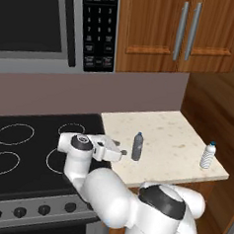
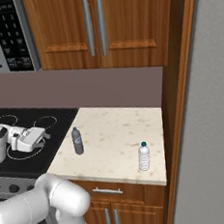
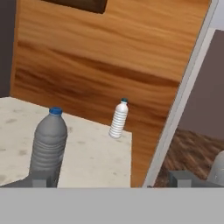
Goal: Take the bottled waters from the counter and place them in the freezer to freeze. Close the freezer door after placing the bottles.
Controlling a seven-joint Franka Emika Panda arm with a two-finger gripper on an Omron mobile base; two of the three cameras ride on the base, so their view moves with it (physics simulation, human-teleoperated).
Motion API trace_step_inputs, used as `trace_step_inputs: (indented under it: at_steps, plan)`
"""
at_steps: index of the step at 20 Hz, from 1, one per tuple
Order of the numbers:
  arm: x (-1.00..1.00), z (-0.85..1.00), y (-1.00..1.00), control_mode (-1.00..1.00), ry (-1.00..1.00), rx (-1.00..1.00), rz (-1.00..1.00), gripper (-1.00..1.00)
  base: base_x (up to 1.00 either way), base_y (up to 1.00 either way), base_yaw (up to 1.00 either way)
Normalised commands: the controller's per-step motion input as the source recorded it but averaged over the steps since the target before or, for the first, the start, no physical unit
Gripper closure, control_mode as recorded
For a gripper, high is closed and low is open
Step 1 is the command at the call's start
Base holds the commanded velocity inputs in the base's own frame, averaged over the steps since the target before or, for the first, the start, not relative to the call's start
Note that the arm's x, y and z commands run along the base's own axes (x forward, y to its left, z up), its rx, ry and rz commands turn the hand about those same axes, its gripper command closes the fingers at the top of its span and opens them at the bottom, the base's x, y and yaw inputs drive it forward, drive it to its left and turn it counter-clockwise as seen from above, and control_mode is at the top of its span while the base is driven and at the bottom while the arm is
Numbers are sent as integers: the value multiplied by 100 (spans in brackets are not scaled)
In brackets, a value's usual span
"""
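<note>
Two bottled waters stand upright on the beige counter [image 1: 163,127]. The darker grey bottle [image 1: 137,146] [image 2: 77,141] [image 3: 49,142] is near the counter's left edge, and the paler bottle [image 1: 209,155] [image 2: 144,156] [image 3: 118,119] is near the front right corner. My gripper [image 1: 119,152] [image 2: 46,137] [image 3: 111,178] hovers level over the stovetop's right edge, pointing at the grey bottle from a short way to its left. It is open and holds nothing. In the hand view the grey bottle sits just beyond the left fingertip [image 3: 40,178]. The freezer and its door are out of view.
A black glass stovetop [image 1: 23,147] with a knob row [image 1: 20,212] adjoins the counter on the left. A microwave [image 1: 56,25] and wooden wall cabinets [image 1: 184,32] hang above. A tall wooden side panel [image 2: 181,102] closes off the counter's right end.
</note>
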Motion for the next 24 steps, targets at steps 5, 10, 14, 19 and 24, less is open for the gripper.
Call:
trace_step_inputs:
  at_steps: [5, 10, 14, 19, 24]
  plan:
    - [44, -16, 0, -100, -15, 5, -2, -100, 0, 0, 0]
    - [45, -18, 0, -100, -6, 5, 0, -100, 0, 0, 0]
    - [22, -5, -3, -100, 0, 1, 0, -100, 0, 0, 0]
    - [28, -2, -6, -100, 0, 0, 0, -100, 0, 0, 0]
    - [18, -3, -6, -100, 0, 0, 0, -100, 0, 0, 0]
